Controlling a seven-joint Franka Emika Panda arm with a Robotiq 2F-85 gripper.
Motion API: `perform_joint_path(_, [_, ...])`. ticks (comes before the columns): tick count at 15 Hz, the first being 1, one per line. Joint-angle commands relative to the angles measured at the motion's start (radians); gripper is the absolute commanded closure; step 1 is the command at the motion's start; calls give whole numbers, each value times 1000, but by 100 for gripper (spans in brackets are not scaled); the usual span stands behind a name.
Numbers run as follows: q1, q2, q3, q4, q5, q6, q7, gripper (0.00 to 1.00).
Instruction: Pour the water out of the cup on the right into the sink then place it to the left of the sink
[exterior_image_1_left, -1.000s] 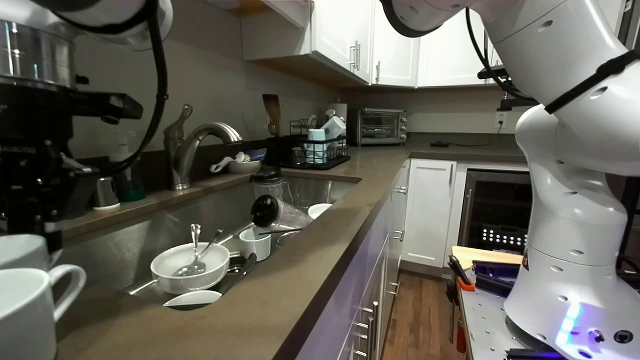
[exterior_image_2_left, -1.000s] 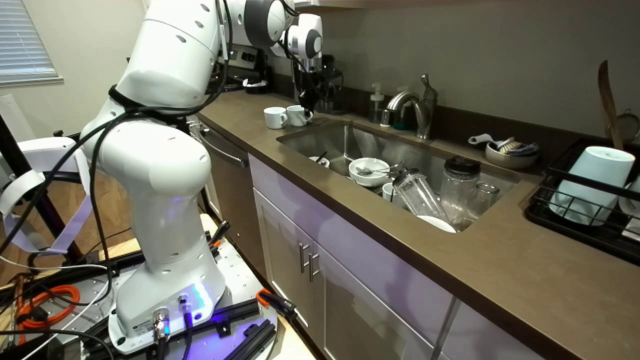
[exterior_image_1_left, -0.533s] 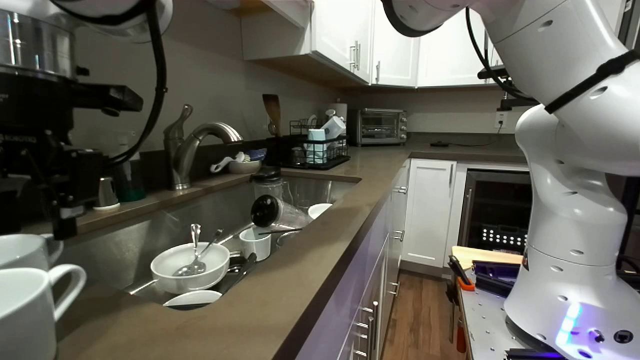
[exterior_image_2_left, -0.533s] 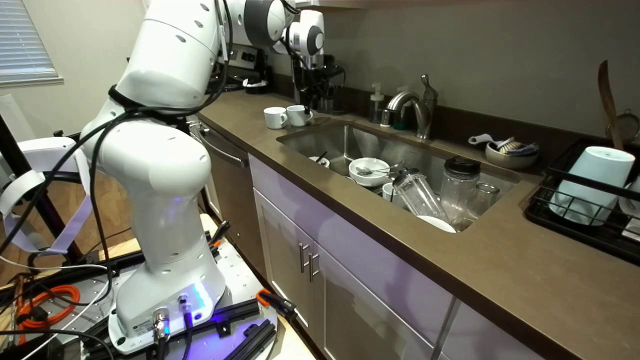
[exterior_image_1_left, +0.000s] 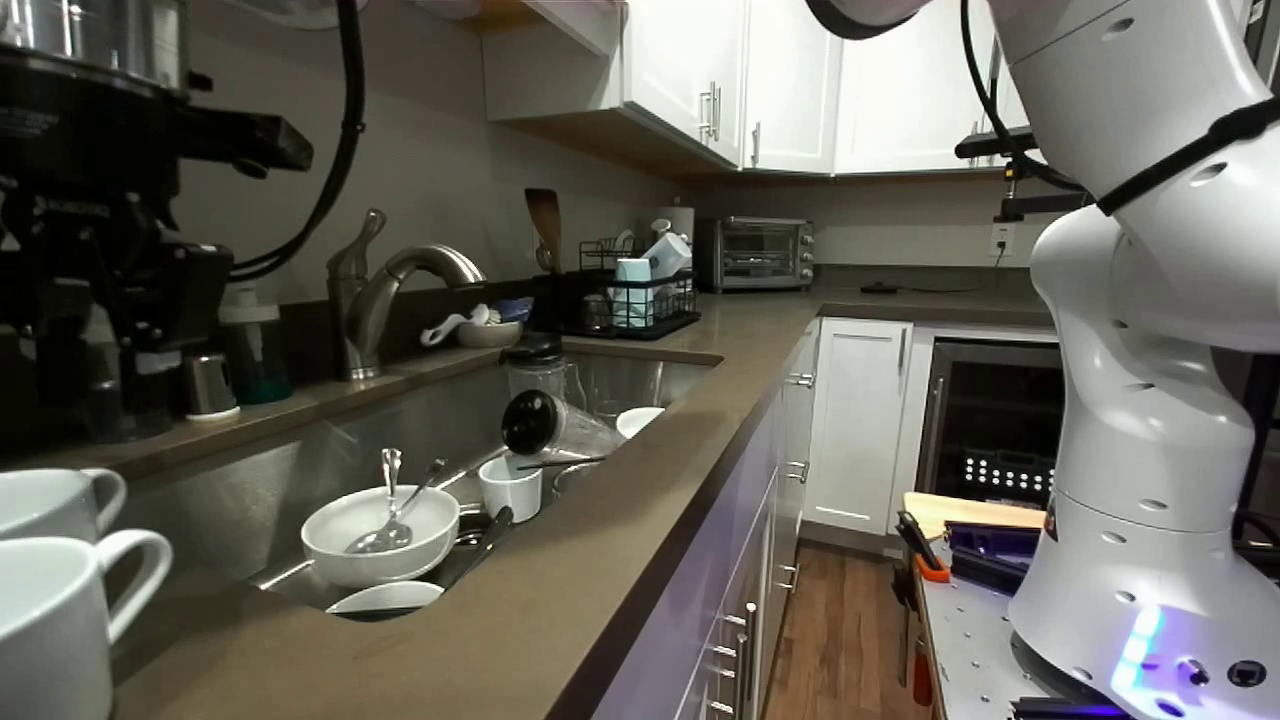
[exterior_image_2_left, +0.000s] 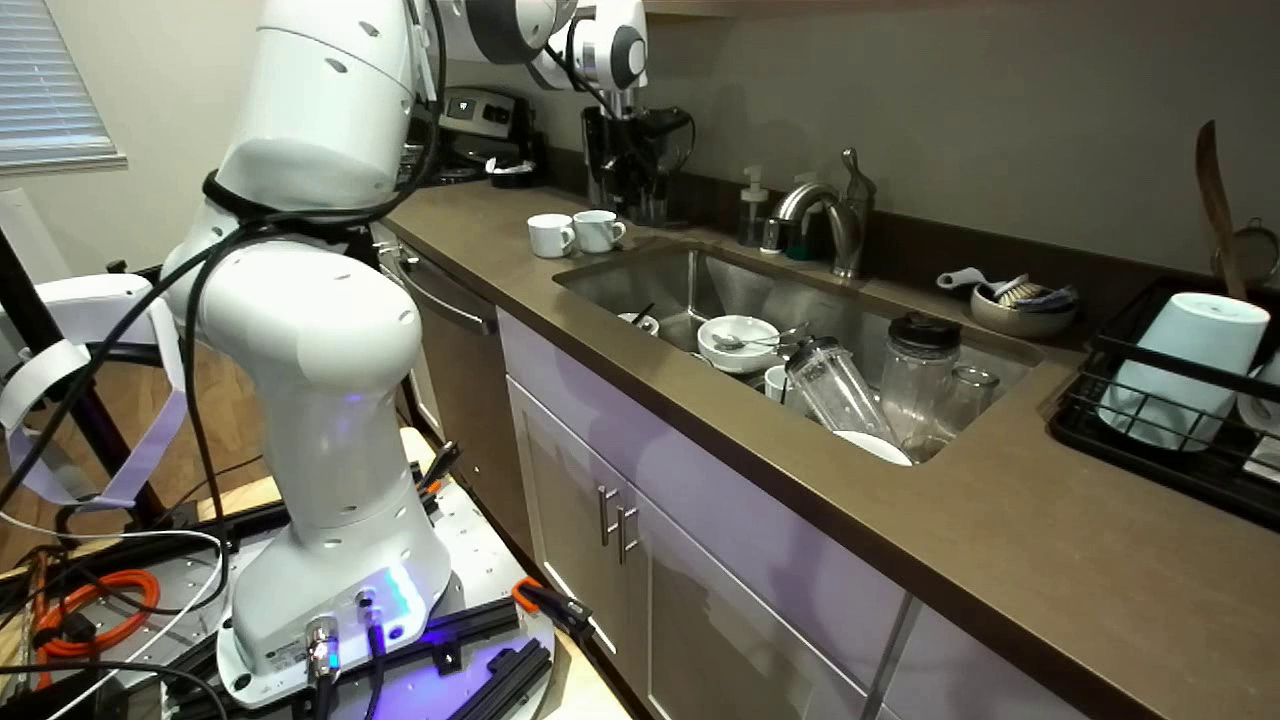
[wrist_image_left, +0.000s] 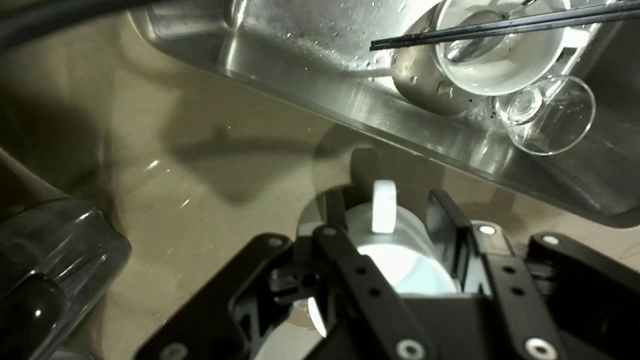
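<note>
We see the jaws half open, gripping nothing, near the right mug (exterior_image_2_left: 594, 233); lettering (exterior_image_1_left: 72, 207) above them is blurred.

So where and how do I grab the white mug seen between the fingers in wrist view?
Probably the narrow handle, from above: the mug stands upright, the handle juts toward the sink, and the open end effector could straddle it.

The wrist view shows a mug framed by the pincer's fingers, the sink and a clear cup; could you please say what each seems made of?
Mug: likely glazed ceramic, judging by its smooth, shiny white surface.
Sink: probably satin stainless steel, grey with streaked reflections.
Clear cup: glass, or possibly plastic; smooth and transparent with bright glints.
</note>
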Motion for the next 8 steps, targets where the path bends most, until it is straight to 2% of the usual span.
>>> perform_joint_path(1, [-7,-164,-7,-207,-15,99,39,53])
perform_joint_path(2, [-7,-195,-10,-246,-16,122,45,57])
perform_joint_path(3, [-11,-90,9,-107,-9,57,16,52])
perform_joint_path(4, [-13,-119,9,-144,-10,73,21,56])
perform_joint_path(8, [-16,-166,6,-205,-10,92,24,57])
